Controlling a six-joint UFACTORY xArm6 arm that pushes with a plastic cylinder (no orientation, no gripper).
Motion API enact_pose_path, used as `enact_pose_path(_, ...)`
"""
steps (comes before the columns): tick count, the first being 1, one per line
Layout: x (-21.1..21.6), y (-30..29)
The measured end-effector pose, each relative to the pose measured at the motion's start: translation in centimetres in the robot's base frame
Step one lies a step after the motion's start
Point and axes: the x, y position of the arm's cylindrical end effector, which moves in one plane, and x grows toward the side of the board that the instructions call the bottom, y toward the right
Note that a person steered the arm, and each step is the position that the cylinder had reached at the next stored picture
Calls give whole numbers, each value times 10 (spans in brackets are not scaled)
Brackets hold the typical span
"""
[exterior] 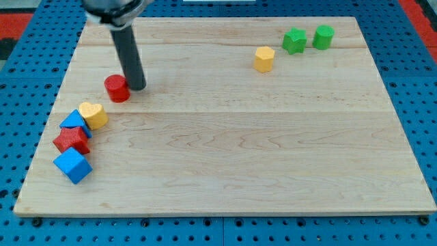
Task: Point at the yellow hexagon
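The wooden board (pixel 225 157) carries eight blocks. My tip (pixel 137 88), a bare rod holding nothing, touches the red cylinder (pixel 117 88) at its 3 o'clock. At 8 o'clock sit two blue blocks (pixel 72 166) (pixel 74 121), one red star (pixel 72 140) and one yellow heart (pixel 93 115). At 2 o'clock stand two green blocks (pixel 295 41) (pixel 323 37) and one yellow hexagon (pixel 264 59), well apart from my tip.

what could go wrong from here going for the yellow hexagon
1. My tip sits right beside the red cylinder, so a careless start could knock it.
2. The yellow hexagon is far off toward the view's top right, with a green star-like block and a green cylinder just beyond; overshooting could hit them or shove the hexagon into them.
3. A yellow heart-shaped block lies at the view's left; it could be mistaken for the target.
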Motion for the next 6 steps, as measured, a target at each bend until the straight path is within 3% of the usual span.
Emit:
enact_pose_path(1, 28, 0)
enact_pose_path(2, -26, 37)
enact_pose_path(3, -40, -11)
enact_pose_path(4, -7, -50)
enact_pose_path(5, -8, 51)
enact_pose_path(6, -48, 142)
